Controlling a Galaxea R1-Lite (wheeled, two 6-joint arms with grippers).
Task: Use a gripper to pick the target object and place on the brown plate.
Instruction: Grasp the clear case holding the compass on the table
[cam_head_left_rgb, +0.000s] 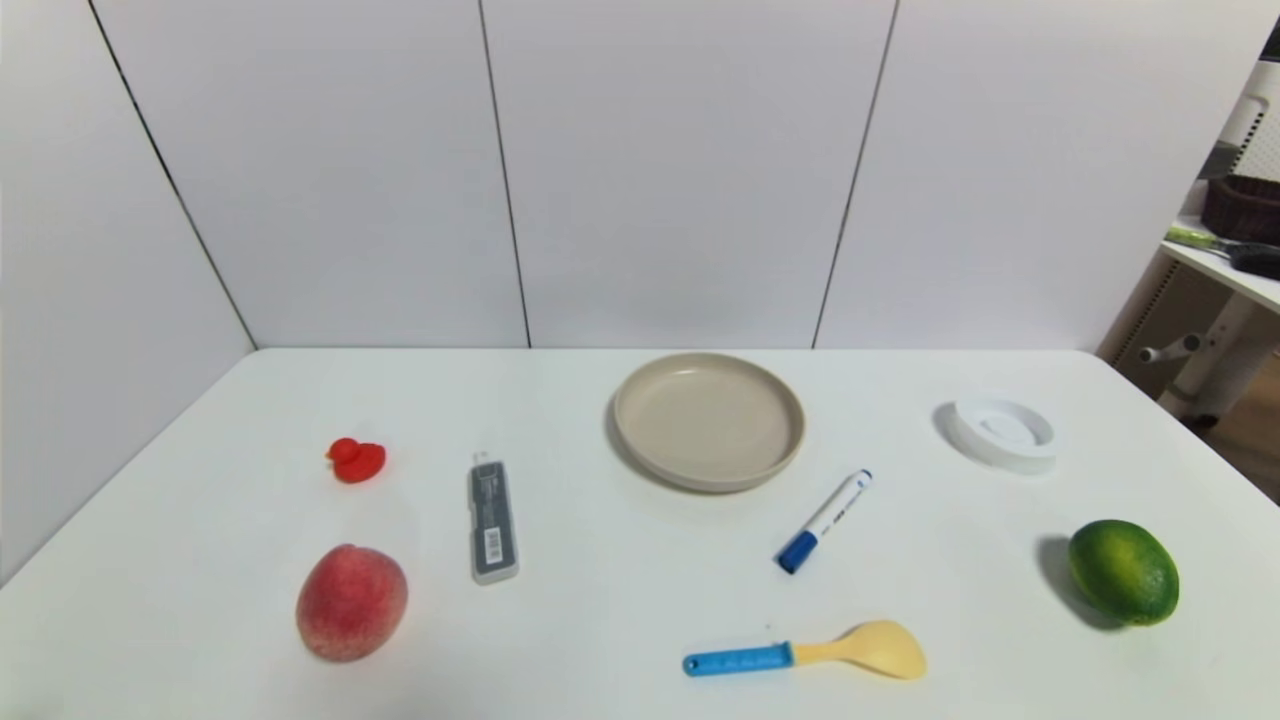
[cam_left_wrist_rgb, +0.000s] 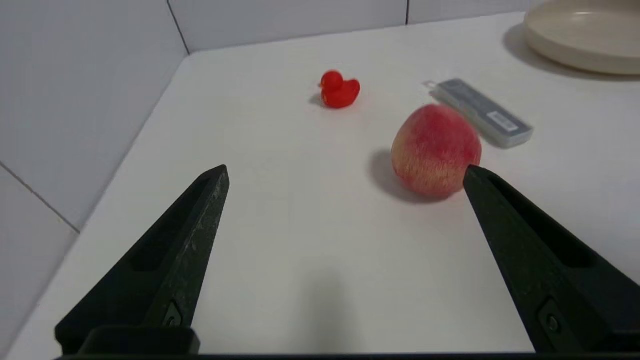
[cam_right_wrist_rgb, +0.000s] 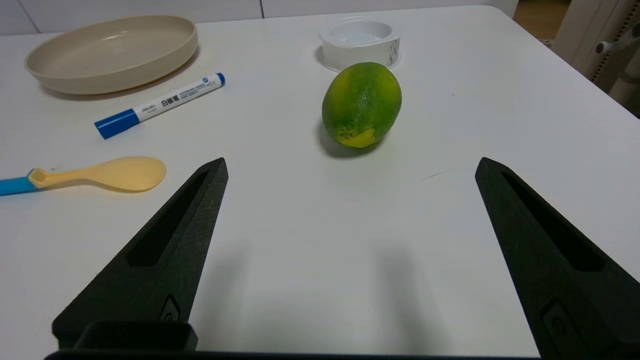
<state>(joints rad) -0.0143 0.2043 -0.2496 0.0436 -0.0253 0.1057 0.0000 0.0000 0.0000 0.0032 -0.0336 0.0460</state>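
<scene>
The slim grey case (cam_head_left_rgb: 493, 520) with a white barcode label lies flat on the white table, left of centre; it also shows in the left wrist view (cam_left_wrist_rgb: 482, 113), behind the peach. The beige-tan plate (cam_head_left_rgb: 709, 420) sits empty at the table's middle back, and shows in both wrist views (cam_left_wrist_rgb: 580, 35) (cam_right_wrist_rgb: 112, 52). My left gripper (cam_left_wrist_rgb: 345, 172) is open and empty above the table's near left, short of the peach. My right gripper (cam_right_wrist_rgb: 350, 165) is open and empty above the near right, short of the lime. Neither gripper shows in the head view.
A peach (cam_head_left_rgb: 351, 601) lies near the case's front end and a red toy duck (cam_head_left_rgb: 356, 460) to its left. A blue-capped white marker (cam_head_left_rgb: 826, 520), a yellow spoon with a blue handle (cam_head_left_rgb: 806, 654), a lime (cam_head_left_rgb: 1123, 571) and a white ring dish (cam_head_left_rgb: 1002, 432) lie to the right.
</scene>
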